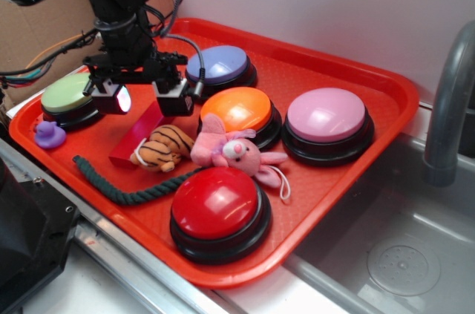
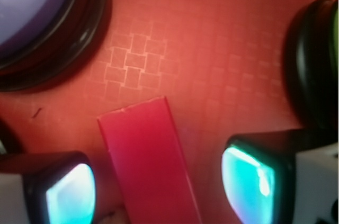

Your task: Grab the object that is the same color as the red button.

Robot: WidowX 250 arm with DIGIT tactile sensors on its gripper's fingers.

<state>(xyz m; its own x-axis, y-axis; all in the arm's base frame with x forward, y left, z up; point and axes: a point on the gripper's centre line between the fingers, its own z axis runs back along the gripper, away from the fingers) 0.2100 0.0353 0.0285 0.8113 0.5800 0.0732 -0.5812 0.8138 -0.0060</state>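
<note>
Red tray [image 1: 356, 69], red block [image 2: 148, 166] between spread, non-touching fingers [image 2: 69, 192].

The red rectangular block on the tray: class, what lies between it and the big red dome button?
The striped tiger plush and dark green rope lie between the block and red button, seen in the exterior view.

The red block [image 1: 138, 138] [image 2: 150, 163] is a plain, matte bar lying flat on the tray, directly below my open fingers and between them, nearer my left one. One end points toward the purple button, the other toward the green rope. The red button [image 1: 217, 205], a glossy dome on a round black base, sits upright at the tray's near edge.
</note>
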